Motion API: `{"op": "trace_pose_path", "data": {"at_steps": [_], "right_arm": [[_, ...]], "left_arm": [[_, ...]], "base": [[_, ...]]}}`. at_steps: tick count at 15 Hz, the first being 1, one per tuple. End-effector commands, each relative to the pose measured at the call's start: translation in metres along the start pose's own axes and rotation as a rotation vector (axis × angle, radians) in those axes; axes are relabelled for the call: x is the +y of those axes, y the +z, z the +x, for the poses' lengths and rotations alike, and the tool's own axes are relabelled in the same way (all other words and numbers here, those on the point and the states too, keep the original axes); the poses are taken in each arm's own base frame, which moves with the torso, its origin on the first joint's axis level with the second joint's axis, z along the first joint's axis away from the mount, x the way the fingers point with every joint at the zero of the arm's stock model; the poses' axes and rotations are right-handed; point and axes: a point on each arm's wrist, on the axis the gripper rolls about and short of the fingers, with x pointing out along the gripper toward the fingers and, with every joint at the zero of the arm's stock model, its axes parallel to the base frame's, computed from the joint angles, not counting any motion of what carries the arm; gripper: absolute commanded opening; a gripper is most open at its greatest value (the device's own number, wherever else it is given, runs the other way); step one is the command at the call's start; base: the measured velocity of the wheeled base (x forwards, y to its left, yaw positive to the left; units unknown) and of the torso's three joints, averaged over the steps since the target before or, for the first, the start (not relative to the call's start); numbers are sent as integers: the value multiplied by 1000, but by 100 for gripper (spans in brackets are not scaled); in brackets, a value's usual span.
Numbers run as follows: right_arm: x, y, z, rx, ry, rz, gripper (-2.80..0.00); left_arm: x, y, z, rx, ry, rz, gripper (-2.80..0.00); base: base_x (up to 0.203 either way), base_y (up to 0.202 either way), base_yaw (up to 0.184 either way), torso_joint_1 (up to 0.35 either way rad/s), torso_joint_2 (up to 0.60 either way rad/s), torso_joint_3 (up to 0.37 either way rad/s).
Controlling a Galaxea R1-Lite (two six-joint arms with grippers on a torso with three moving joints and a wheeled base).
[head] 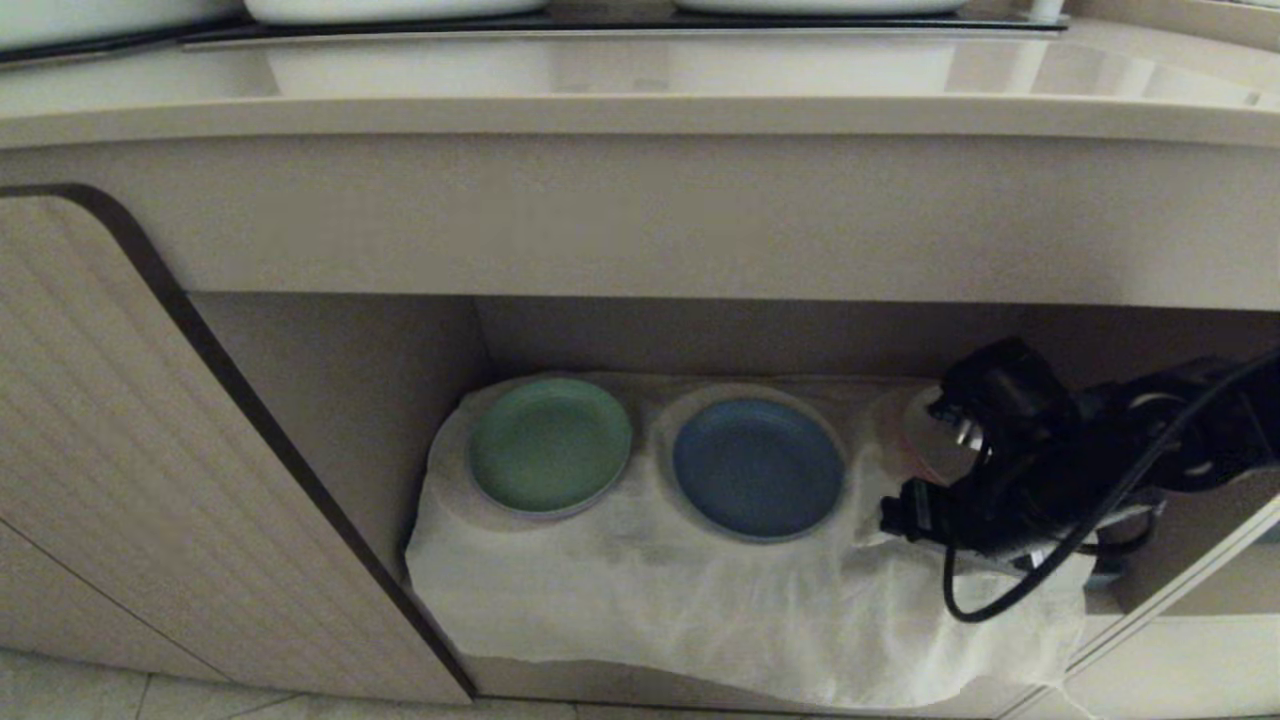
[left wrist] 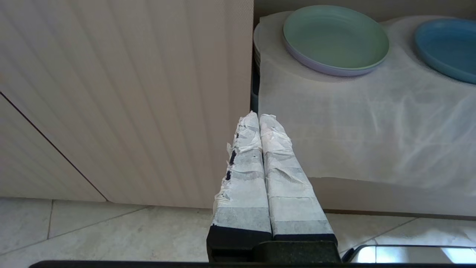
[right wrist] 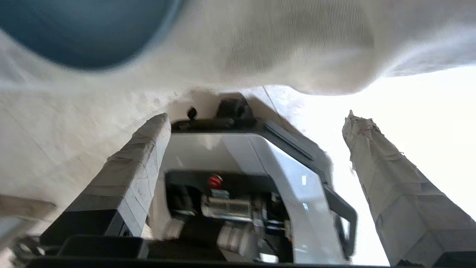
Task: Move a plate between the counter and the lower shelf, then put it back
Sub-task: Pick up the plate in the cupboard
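On the white cloth [head: 700, 590] draped over the lower shelf [head: 340, 400], we see the round matte light-blue plate [head: 758, 467] lying mid-shelf, beside a green plate [head: 549, 444] toward the left edge. Our right hand [right wrist: 256, 156] hovers just beside the blue plate, fingers spread apart and empty. Our left hand [left wrist: 259, 121] rests with fingers pressed together before the ribbed cabinet door [left wrist: 122, 93].

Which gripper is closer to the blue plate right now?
The right. The right gripper, open, sits just beside the blue plate on the white cloth; the left gripper, shut, is back outside by the ribbed door.
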Motion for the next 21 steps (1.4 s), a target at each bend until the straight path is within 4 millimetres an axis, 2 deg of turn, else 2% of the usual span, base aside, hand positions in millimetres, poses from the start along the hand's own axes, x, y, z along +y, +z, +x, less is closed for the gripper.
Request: {"op": "trace_pose_path", "data": {"at_steps": [1, 15, 16, 21], "right_arm": [[-3, -8, -11, -6, 6, -3, 0], [-36, -74, -53, 5, 13, -101, 0], [-38, -79, -55, 3, 15, -110, -280], [-45, -93, -68, -29, 28, -124, -280]], "left_arm": [[0, 0, 0, 0, 0, -1, -280], [0, 0, 0, 0, 0, 0, -280], [0, 0, 0, 0, 0, -1, -280], [0, 0, 0, 0, 0, -1, -280]], "base": [[0, 0, 0, 0, 0, 0], [0, 0, 0, 0, 0, 0], [0, 0, 0, 0, 0, 0], [0, 0, 0, 0, 0, 0]]}}
